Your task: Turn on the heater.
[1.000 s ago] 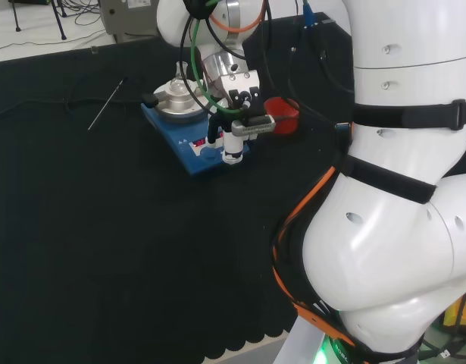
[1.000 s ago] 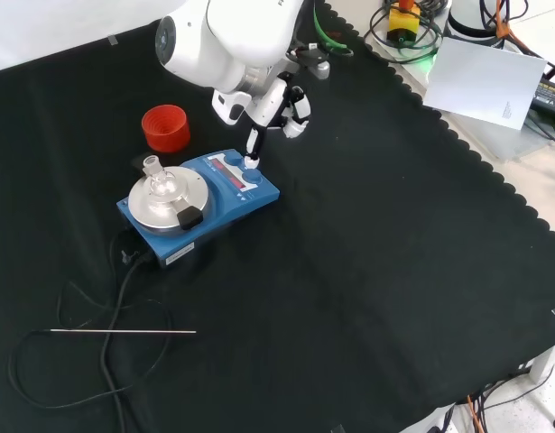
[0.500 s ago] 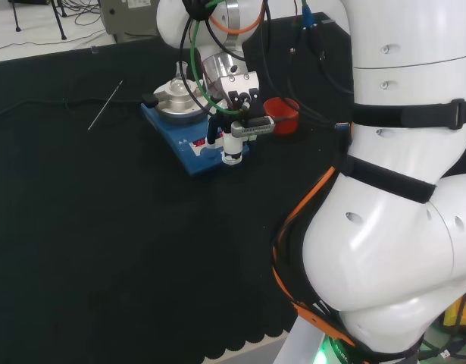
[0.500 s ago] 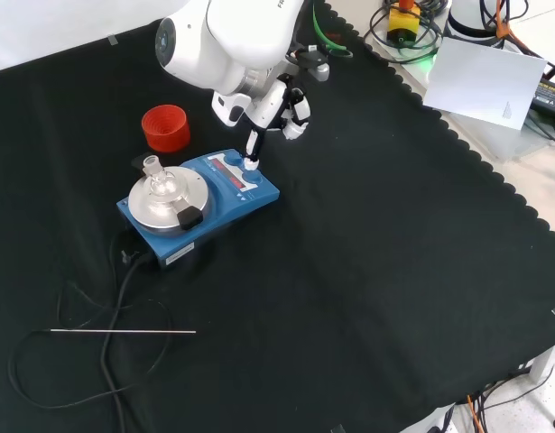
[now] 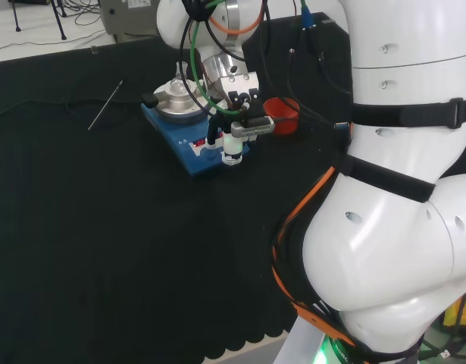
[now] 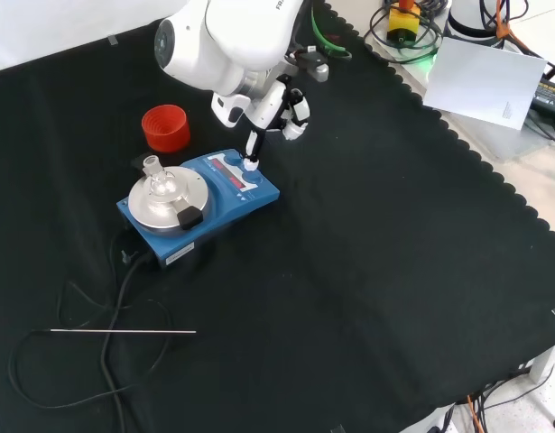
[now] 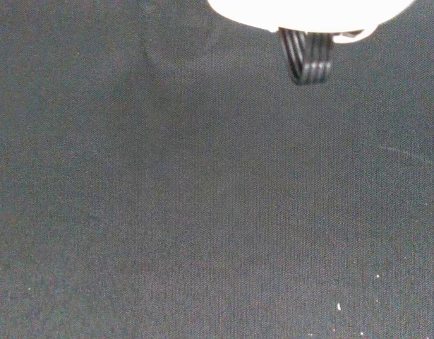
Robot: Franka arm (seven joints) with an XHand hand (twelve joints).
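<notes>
Robot hand (image 6: 275,106) at the heater's control panel.
The blue heater (image 6: 198,204) with a round silver plate sits on the black tabletop (image 6: 367,271), carrying a small clear flask (image 6: 158,180); one extended finger touches its front panel, other fingers curled; a red cup (image 6: 165,128) stands nearby.

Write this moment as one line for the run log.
hand: one straight finger down on heater front panel | flask: on plate | red cup: behind heater, untouched
</notes>
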